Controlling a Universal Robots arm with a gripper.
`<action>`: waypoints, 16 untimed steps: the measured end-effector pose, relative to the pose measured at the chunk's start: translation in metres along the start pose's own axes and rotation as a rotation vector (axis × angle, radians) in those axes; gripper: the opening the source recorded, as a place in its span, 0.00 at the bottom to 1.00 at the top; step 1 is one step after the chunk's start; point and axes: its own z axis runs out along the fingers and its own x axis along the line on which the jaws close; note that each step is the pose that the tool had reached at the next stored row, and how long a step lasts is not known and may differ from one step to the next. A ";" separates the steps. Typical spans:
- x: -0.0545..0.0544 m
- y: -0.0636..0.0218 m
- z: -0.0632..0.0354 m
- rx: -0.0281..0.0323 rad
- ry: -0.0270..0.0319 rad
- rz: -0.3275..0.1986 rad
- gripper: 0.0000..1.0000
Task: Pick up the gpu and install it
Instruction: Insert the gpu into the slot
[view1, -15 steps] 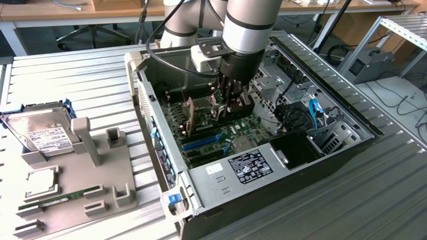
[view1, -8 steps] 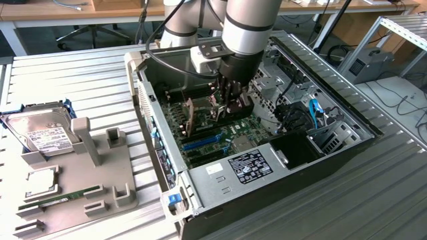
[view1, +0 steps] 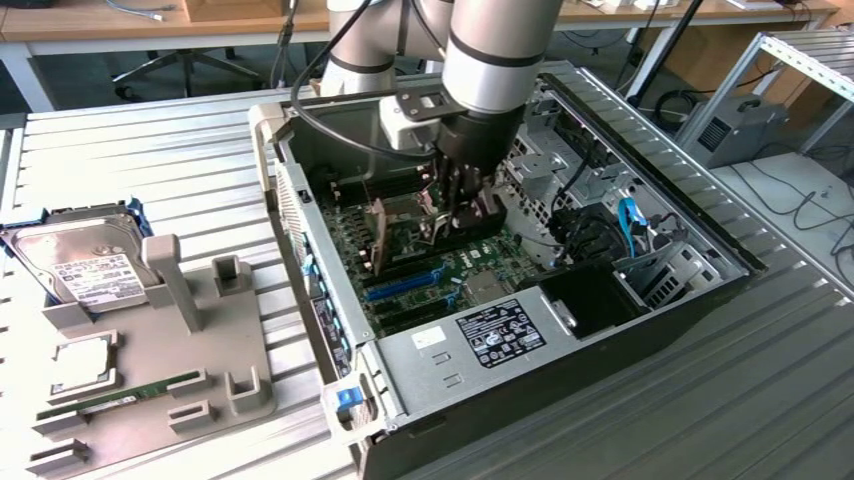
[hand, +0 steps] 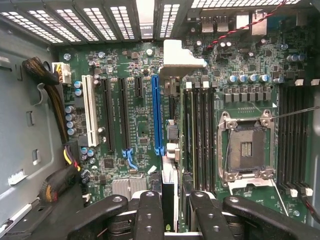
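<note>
My gripper (view1: 465, 205) reaches down into the open computer case (view1: 667, 300) and is shut on the gpu (view1: 400, 235), which it holds upright above the motherboard. The wrist view looks along the gpu (hand: 169, 197) edge-on. Its silver bracket (hand: 181, 56) is at the far end, by the case's rear slot openings. The card's near end sits between my two black fingers (hand: 150, 212) at the gripper (hand: 176, 212). The card hangs over the strip between the long blue slot (hand: 157, 115) and the row of memory slots (hand: 197, 135). I cannot tell whether it touches the board.
An open CPU socket (hand: 247, 147) lies beside the memory slots. A white slot (hand: 90, 110) and a cable bundle (hand: 45, 75) flank the blue slot's other side. Outside the case, a grey fixture (view1: 160, 370) carries a hard drive (view1: 80, 265), a CPU (view1: 83, 365) and a RAM stick (view1: 120, 395).
</note>
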 end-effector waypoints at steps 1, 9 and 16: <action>0.000 0.0001 0.0003 0.0000 0.0000 0.000 0.26; 0.000 0.0011 0.0031 0.0000 0.0000 0.000 0.26; 0.000 0.0025 0.0063 0.0000 0.0000 0.000 0.26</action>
